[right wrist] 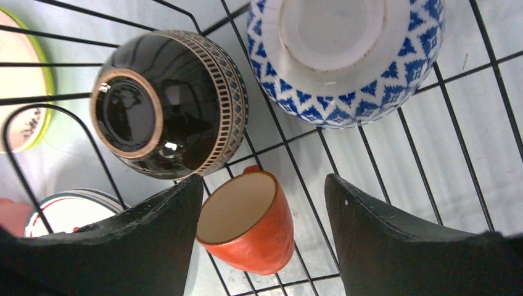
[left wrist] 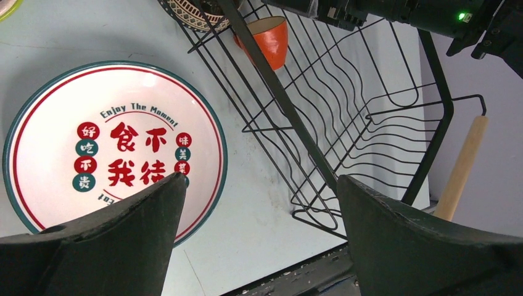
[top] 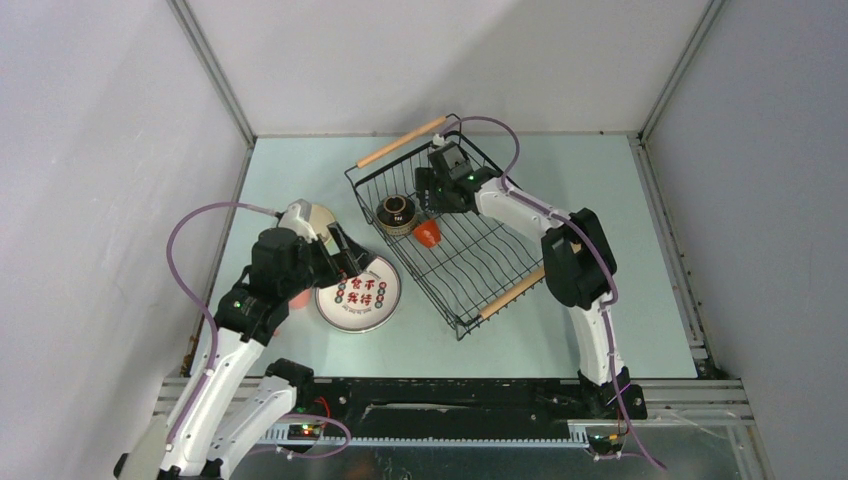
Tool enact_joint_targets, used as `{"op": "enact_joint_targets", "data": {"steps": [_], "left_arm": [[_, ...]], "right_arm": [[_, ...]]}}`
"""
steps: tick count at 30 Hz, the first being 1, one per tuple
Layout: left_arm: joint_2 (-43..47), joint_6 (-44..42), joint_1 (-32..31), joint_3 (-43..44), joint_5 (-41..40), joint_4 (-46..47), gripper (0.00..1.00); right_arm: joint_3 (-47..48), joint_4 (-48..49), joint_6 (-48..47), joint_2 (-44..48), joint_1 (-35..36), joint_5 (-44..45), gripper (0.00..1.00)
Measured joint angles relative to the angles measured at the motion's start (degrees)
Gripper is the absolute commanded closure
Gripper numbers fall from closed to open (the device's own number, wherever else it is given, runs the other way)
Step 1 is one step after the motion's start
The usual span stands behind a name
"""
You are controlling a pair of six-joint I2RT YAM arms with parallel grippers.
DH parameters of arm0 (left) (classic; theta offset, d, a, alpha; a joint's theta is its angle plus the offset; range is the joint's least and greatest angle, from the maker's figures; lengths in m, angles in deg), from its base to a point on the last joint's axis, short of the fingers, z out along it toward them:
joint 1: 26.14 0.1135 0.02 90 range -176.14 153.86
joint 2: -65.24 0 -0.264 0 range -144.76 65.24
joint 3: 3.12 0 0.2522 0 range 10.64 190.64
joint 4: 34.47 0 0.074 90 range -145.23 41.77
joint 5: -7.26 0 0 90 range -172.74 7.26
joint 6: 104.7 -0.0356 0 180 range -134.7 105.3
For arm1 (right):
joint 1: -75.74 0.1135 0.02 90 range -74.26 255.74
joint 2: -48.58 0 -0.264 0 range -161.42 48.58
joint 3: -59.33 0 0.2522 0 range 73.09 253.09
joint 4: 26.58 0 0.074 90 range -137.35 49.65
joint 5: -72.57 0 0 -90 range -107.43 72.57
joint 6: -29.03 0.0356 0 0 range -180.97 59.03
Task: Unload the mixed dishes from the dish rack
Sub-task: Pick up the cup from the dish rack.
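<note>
The black wire dish rack (top: 470, 250) with two wooden handles holds an upturned black bowl (top: 396, 214), an orange cup (top: 427, 234) lying on its side, and an upturned blue-and-white bowl (right wrist: 345, 55). My right gripper (right wrist: 264, 180) is open inside the rack, its jaws either side of the orange cup (right wrist: 247, 222) without gripping it. The black bowl (right wrist: 166, 105) lies just beside it. My left gripper (left wrist: 259, 209) is open and empty, above the back edge of the white plate with green rim and red characters (left wrist: 117, 148).
The plate (top: 358, 294) lies on the table left of the rack. A cream saucer (top: 320, 218) lies behind my left gripper (top: 350, 258), and something pink (top: 298, 298) shows under the left arm. White walls close in the table.
</note>
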Motion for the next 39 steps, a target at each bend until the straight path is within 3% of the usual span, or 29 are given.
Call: {"op": "enact_joint_targets", "data": {"steps": [9, 15, 32, 39], "left_arm": [[-0.66, -0.63, 0.00, -0.28, 0.09, 0.24, 0.01], [-1.46, -0.70, 0.00, -0.46, 0.50, 0.92, 0.01], [-0.68, -1.05, 0.00, -0.46, 1.05, 1.44, 0.01], [-0.66, -1.03, 0.00, -0.46, 1.81, 1.68, 0.01]], "right_arm": [[-9.07, -0.13, -0.26, 2.51, -0.31, -1.90, 0.45], [-15.82, 0.57, -0.59, 7.10, -0.90, -4.61, 0.61], [-20.76, 0.81, -3.32, 15.37, -0.07, -7.87, 0.96], [-20.81, 0.68, -5.66, 16.83, 0.55, -8.70, 1.00]]}}
